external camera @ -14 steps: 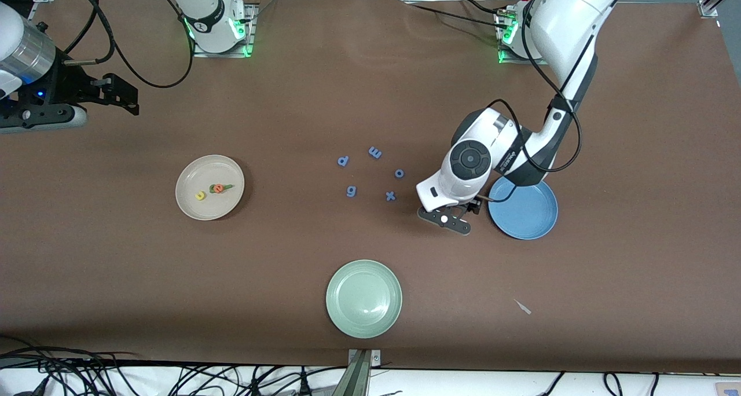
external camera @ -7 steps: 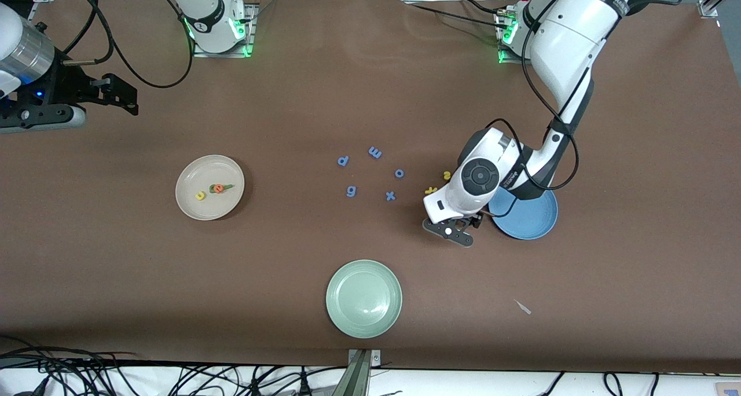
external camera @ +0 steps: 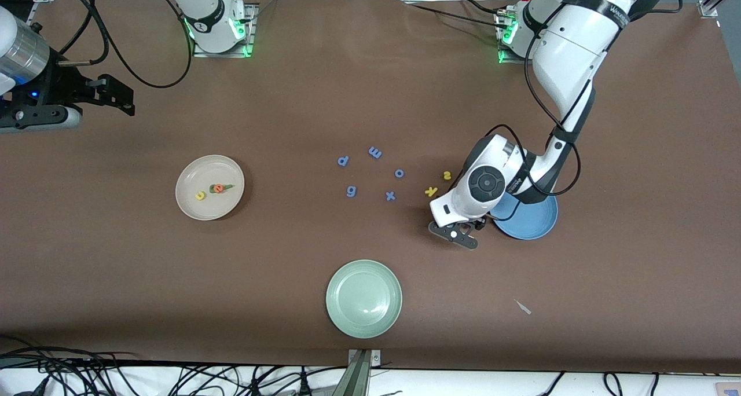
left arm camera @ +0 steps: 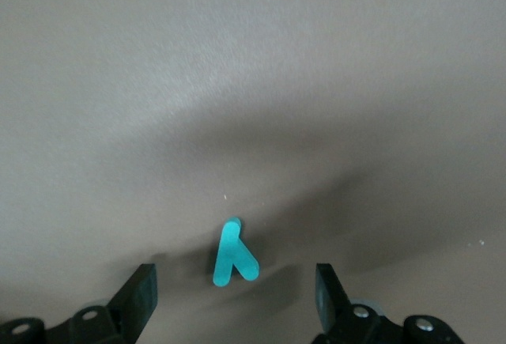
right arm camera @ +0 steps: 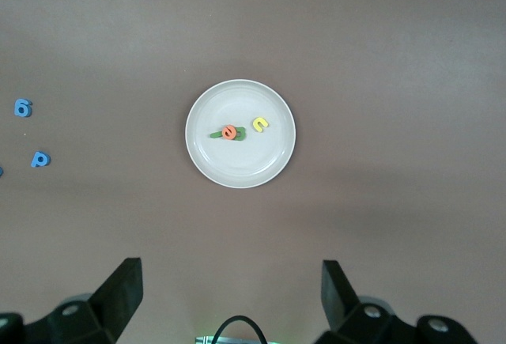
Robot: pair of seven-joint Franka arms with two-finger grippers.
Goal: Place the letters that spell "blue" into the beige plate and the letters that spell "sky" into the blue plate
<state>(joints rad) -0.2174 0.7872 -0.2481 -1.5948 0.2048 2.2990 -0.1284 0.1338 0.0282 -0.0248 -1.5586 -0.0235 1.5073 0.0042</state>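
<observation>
My left gripper (left arm camera: 235,281) is low over the table beside the blue plate (external camera: 535,222), open, with a finger on each side of the teal y (left arm camera: 233,253). The y lies flat and touches neither finger; in the front view the hand (external camera: 457,233) hides it. The yellow k (external camera: 430,191) and yellow s (external camera: 447,175) lie on the table just farther from the front camera than that hand. The beige plate (external camera: 188,208) holds the yellow u (right arm camera: 259,124), the orange e (right arm camera: 229,132) and green pieces (right arm camera: 241,131) under the e. My right gripper (right arm camera: 231,281) waits open, high at the right arm's end.
Several periwinkle letters, among them a p (external camera: 343,161), an m (external camera: 375,152) and an x (external camera: 391,196), lie mid-table. A pale green plate (external camera: 363,321) sits near the front edge. A small pale scrap (external camera: 524,307) lies nearer the front camera than the blue plate.
The left hand has shifted toward the front camera and the blue plate, uncovering the yellow k and s. The right arm has barely moved.
</observation>
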